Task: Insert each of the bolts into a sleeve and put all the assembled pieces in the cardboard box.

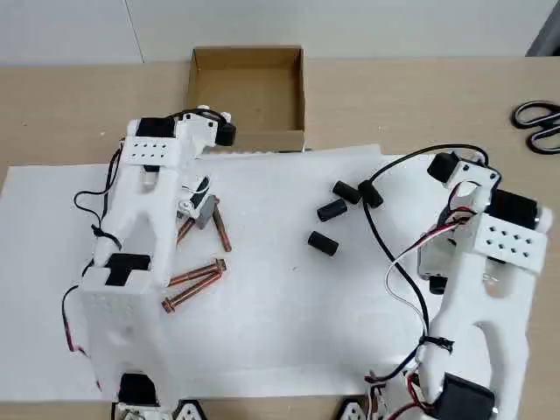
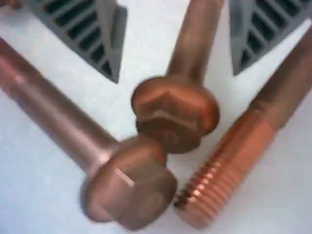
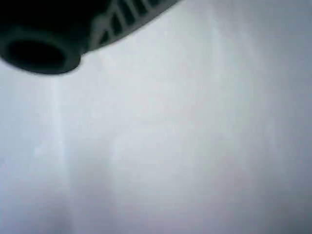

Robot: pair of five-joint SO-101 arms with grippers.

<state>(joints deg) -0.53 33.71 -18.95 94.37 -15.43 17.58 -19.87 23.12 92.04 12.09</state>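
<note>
Under your left gripper, wide open & empty, the copper-coloured hex-head metal bolt lies w/ shank straight between the jaws.

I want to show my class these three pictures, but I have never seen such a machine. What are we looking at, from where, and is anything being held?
These are two small white robot arms at a table, each ending in a gripper. The high view looks down from above. The other two come from cameras on the arms' wrists. On the white sheet lie copper bolts and black sleeves, with a cardboard box behind. The left gripper is open, straddling one bolt. The right wrist view shows a sleeve close up; whether it is gripped cannot be told.
</note>
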